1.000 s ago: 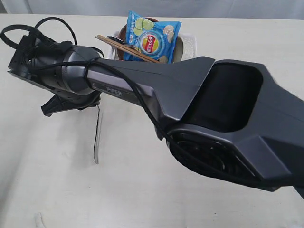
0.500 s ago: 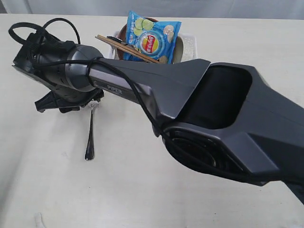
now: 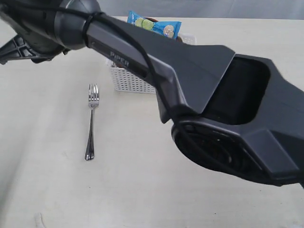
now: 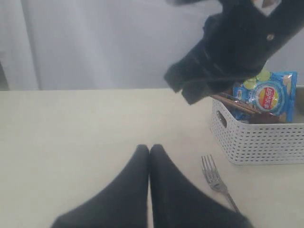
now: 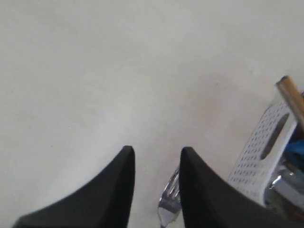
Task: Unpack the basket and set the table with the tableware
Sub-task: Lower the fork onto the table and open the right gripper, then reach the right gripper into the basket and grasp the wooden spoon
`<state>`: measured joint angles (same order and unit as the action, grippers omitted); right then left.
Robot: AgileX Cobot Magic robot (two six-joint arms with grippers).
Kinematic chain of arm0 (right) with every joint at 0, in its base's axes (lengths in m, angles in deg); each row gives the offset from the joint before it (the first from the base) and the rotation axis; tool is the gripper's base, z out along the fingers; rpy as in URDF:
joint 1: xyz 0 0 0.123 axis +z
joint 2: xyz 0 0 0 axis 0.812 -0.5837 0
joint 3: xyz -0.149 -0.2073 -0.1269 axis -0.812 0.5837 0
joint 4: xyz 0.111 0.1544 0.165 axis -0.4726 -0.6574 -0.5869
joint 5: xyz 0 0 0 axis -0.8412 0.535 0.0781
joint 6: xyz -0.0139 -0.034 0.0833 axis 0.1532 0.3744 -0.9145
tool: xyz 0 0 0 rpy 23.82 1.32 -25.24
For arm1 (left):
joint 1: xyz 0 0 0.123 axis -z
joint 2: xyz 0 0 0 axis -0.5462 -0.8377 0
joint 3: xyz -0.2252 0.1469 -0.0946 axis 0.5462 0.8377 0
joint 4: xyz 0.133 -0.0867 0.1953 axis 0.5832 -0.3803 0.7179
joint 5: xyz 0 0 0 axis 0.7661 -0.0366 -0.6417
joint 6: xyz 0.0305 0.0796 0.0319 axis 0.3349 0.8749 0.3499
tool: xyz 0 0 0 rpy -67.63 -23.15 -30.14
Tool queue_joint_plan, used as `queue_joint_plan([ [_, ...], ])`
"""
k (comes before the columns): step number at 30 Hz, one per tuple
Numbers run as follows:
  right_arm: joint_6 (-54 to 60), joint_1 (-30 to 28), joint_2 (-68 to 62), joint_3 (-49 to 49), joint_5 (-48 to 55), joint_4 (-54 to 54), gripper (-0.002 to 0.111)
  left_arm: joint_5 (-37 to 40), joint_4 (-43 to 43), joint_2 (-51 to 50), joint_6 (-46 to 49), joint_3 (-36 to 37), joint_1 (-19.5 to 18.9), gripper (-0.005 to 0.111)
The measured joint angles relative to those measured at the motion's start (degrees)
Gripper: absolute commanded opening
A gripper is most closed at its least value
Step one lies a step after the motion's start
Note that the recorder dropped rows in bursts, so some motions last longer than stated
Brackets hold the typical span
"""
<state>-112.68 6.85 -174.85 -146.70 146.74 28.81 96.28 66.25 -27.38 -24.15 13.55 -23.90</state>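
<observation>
A steel fork point(image 3: 91, 121) lies flat on the pale table point(image 3: 52, 171), tines toward the white basket point(image 3: 129, 80). My right gripper point(image 5: 154, 152) hangs above it, open, with nothing between its fingers; the fork's tines point(image 5: 169, 199) show below on the table. In the left wrist view the same gripper point(image 4: 190, 88) hovers to the left of the basket. Wooden chopsticks point(image 4: 236, 104) stick out of the basket. My left gripper point(image 4: 149, 148) is shut and empty, high over the table. Other tableware is hidden.
A blue chip bag point(image 3: 156, 24) stands in the basket. My right arm point(image 3: 190, 80) crosses the exterior view from the lower right to the upper left and hides much of the basket. A pale curtain point(image 4: 95, 42) hangs behind the table's far edge.
My right gripper has let go of the fork, which now lies flat on the table. The gripper has risen up and away to the upper left.
</observation>
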Motion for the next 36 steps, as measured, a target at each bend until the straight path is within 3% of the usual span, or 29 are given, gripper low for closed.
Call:
queue_joint_plan([
  [5, 10.24, -3.59, 2.87, -0.08, 0.13, -3.11, 0.0, 0.0, 0.0, 0.0, 0.0, 0.0, 0.0, 0.0],
  [18, 27.62, -15.79, 6.37, 1.76, 0.13, -16.35, 0.0, 0.0, 0.0, 0.0, 0.0, 0.0, 0.0, 0.0],
  [23, 34.78, -22.23, 11.57, 18.16, 0.38, -16.17, 0.0, 0.0, 0.0, 0.0, 0.0, 0.0, 0.0, 0.0],
  [27, 42.6, -23.89, 19.16, 27.71, -1.74, -17.75, 0.0, 0.0, 0.0, 0.0, 0.0, 0.0, 0.0, 0.0],
  [29, 51.65, -25.34, 21.61, 32.25, -1.86, -24.45, 0.0, 0.0, 0.0, 0.0, 0.0, 0.0, 0.0, 0.0],
  [34, 81.1, -36.46, 22.68, 41.16, -1.05, -54.16, 0.001, 0.0, 0.0, 0.0, 0.0, 0.0, 0.0, 0.0],
  [36, 84.5, -38.77, 22.68, 41.43, -1.11, -56.9, 0.01, 0.0, 0.0, 0.0, 0.0, 0.0, 0.0, 0.0],
])
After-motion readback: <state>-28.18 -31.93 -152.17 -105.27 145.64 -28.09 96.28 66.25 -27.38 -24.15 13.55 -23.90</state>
